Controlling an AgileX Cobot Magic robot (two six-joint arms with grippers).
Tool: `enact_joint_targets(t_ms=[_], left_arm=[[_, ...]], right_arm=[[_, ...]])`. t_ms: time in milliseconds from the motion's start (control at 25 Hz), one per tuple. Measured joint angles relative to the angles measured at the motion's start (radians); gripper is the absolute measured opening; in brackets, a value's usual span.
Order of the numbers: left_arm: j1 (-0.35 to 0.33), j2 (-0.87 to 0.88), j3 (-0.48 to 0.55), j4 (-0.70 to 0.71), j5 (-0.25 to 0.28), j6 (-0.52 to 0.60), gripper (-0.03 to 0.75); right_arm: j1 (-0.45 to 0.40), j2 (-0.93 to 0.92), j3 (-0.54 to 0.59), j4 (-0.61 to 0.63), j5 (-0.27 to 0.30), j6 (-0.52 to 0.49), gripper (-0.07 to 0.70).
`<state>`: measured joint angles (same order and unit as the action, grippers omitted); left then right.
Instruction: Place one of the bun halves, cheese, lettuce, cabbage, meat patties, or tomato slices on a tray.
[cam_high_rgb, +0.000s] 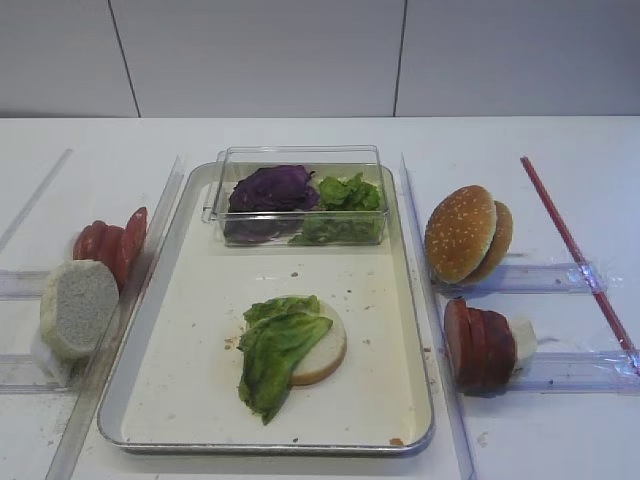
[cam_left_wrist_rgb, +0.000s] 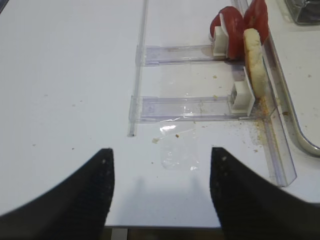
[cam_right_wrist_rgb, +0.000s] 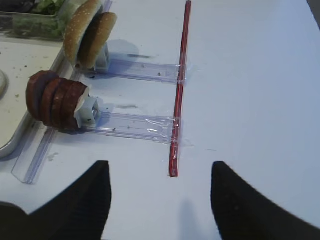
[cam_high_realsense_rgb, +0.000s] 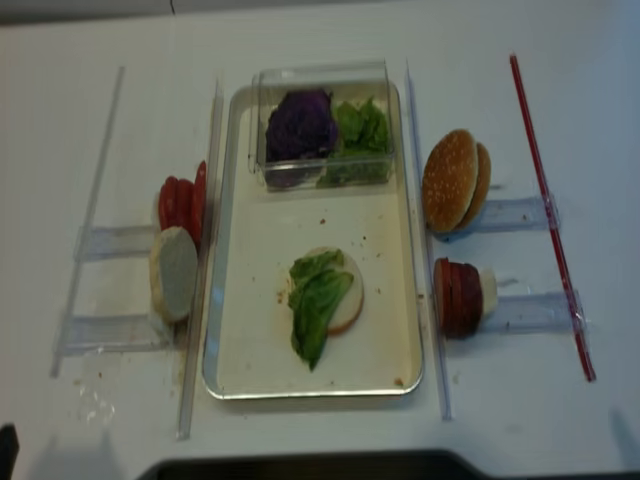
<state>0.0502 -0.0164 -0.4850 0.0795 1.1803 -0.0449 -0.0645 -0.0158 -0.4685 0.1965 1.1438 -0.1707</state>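
Note:
On the metal tray (cam_high_rgb: 200, 330) a pale bun half (cam_high_rgb: 328, 352) lies flat with a green lettuce leaf (cam_high_rgb: 272, 352) draped over it. Purple cabbage (cam_high_rgb: 272, 188) and more lettuce (cam_high_rgb: 348, 195) fill a clear box at the tray's far end. Tomato slices (cam_high_rgb: 110, 243) and a pale cheese slice (cam_high_rgb: 78, 307) stand left of the tray. Sesame buns (cam_high_rgb: 462, 233) and meat patties (cam_high_rgb: 480, 343) stand to its right. My right gripper (cam_right_wrist_rgb: 159, 167) hovers open over bare table, near the patties (cam_right_wrist_rgb: 52, 100). The left gripper (cam_left_wrist_rgb: 160, 152) is open too, short of the tomato slices (cam_left_wrist_rgb: 230, 22).
Clear plastic rails (cam_high_rgb: 540, 275) hold the food rows on both sides of the tray. A long red strip (cam_high_rgb: 575, 250) lies on the table at the far right. The clear box (cam_high_rgb: 300, 160) takes up the tray's back end. The table's front edge (cam_left_wrist_rgb: 165, 226) is under the left gripper.

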Motion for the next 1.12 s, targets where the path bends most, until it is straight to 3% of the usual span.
enact_joint_targets(t_ms=[1120], left_arm=[[0.0,0.0,0.006,0.0,0.0,0.0,0.386]], right_arm=[[0.0,0.0,0.002,-0.038,0.0,0.059,0.454]])
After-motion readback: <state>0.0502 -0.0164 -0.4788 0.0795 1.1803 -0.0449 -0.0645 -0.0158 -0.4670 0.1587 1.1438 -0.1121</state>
